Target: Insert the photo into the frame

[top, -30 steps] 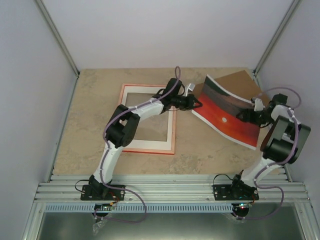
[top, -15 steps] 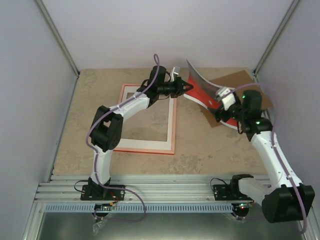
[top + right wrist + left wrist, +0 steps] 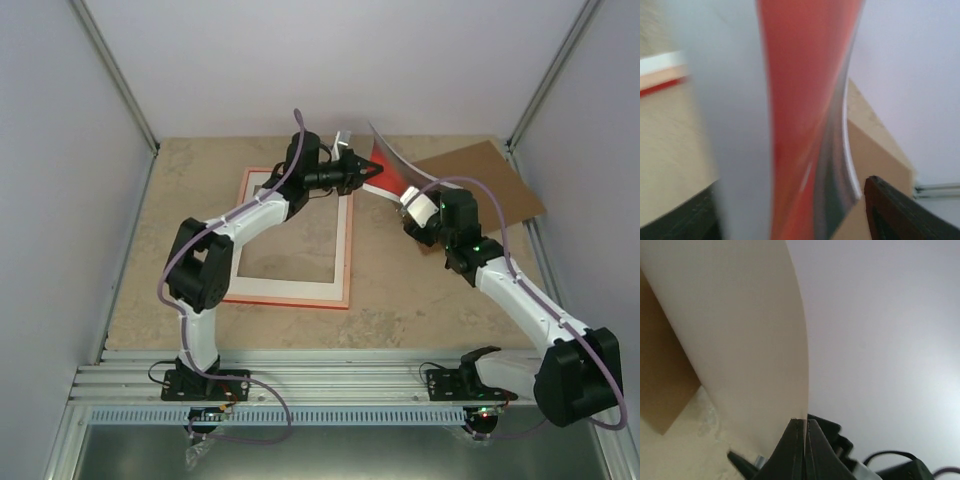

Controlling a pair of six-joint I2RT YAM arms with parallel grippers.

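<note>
Top view: photo [image 3: 388,167] is off the table [image 3: 400,295], stood up on edge and bowed. Its red face shows, the top edge curls over toward 12 o'clock, and the sun and hills can't be made out at this angle. L gripper [image 3: 362,173] comes in from 9 o'clock and has the photo's near-left edge. In the L wrist cam the fingertips [image 3: 796,426] are pressed together on that edge w/ only a hairline between them, and the photo's plain white back fills the upper left of the shot. R gripper [image 3: 410,200] sits at approx 5 o'clock of the photo, by its lower end. In the R wrist cam everything is smeared w/ blur. One dark finger [image 3: 890,210] is at the lower right and a dark shape at the lower left, so the fingers look apart w/ the photo running btwn them; can't tell if either touches it. Frame [image 3: 345,262] lies flat at 9 o'clock of the photo, pale side up, w/ the L arm crossing and hiding its top-right corner. Brown cardboard board [image 3: 492,180] lies at 3 o'clock, its left part hidden behind the photo and R gripper.
</note>
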